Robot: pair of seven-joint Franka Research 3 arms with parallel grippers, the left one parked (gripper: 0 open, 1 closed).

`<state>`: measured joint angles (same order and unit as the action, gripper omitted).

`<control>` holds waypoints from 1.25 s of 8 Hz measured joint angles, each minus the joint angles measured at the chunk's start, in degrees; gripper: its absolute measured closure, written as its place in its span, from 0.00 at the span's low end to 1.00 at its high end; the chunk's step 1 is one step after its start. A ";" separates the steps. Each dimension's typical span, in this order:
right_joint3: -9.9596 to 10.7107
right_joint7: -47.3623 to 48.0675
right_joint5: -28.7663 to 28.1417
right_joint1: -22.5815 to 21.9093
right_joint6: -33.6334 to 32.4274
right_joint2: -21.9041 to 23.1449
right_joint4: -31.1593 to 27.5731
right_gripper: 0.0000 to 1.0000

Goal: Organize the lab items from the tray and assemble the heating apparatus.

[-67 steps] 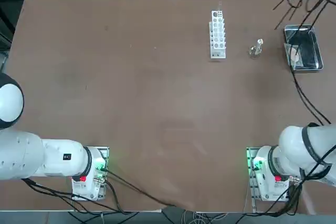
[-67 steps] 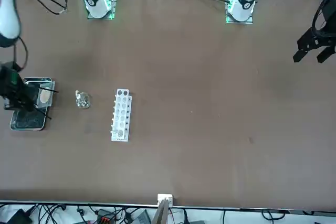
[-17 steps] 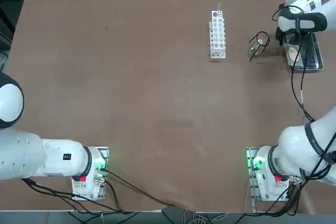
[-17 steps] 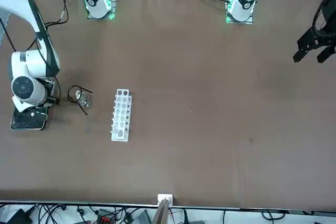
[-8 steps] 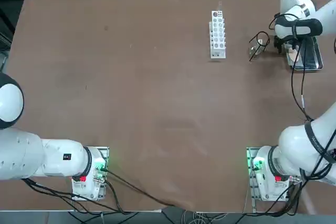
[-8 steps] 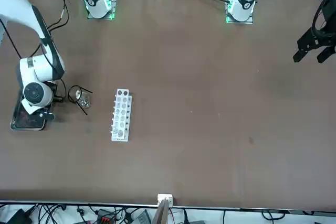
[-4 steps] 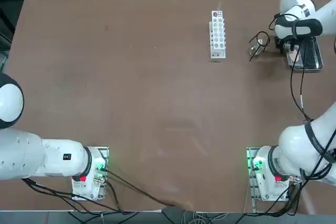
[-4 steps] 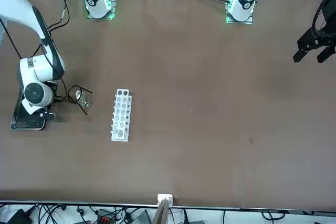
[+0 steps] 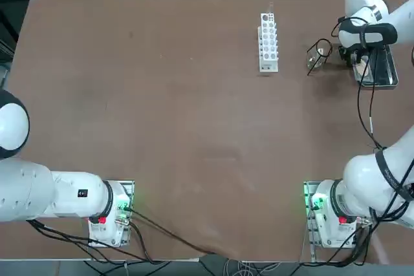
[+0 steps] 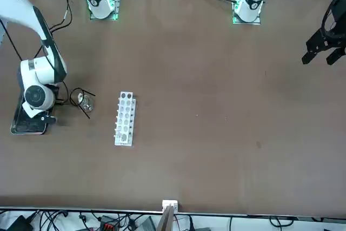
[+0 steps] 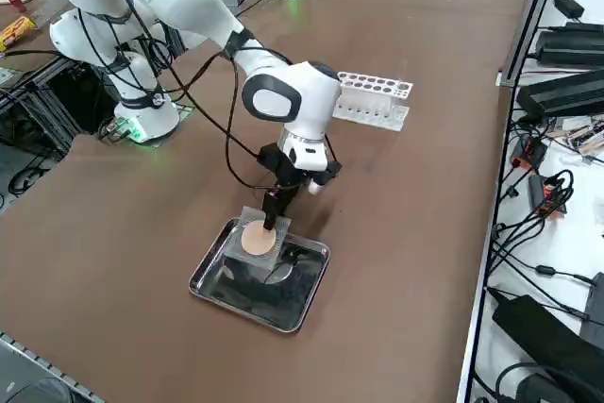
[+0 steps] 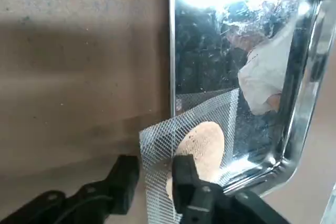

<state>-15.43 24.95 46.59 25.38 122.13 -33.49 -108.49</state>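
Your table (image 9: 162, 108) is a big flat brown top, and most of it is bare. The things all sit at the far end on the right arm's side.

Look at the right gripper (image 12: 152, 179). It hangs low at the tray's (image 11: 209, 282) near end. Its two black fingers (image 12: 182, 174) are open around the edge of the mesh (image 12: 197, 129), the grey square with the round tan middle. The mesh is tilted. Most of it lies over the tray and the rest sticks out over the table.

The tray is a small metal one with a dark floor like a mirror. Nothing else lies in the part of the floor you can see.

Just beside the tray, toward the middle of the table, you can see the little glass burner (image 9: 314, 61). The thin black tripod (image 9: 320, 48) stands around it, with its ring over the glass. A bit further along is the white rack (image 9: 268, 42) with many holes, lying flat on the table, apart from the burner.

Past the far edge of the table there is a light bench with black cables (image 11: 557, 92) and plugs on it. The arm's base (image 9: 326, 208) has a green light at the near edge.
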 joint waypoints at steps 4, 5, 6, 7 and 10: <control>0.00 0.00 -0.09 0.00 -0.09 -0.01 0.91 0.79; -0.02 0.00 -0.09 -0.02 -0.75 -0.01 1.69 0.79; -0.08 0.00 -0.11 -0.05 -2.05 -0.01 2.81 0.81; -0.17 0.00 -0.28 -0.07 -2.97 -0.01 3.59 0.82; -0.27 0.00 -1.80 -0.22 -4.01 -0.02 4.54 0.88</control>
<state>-15.70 24.95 44.79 25.16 118.12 -33.51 -103.95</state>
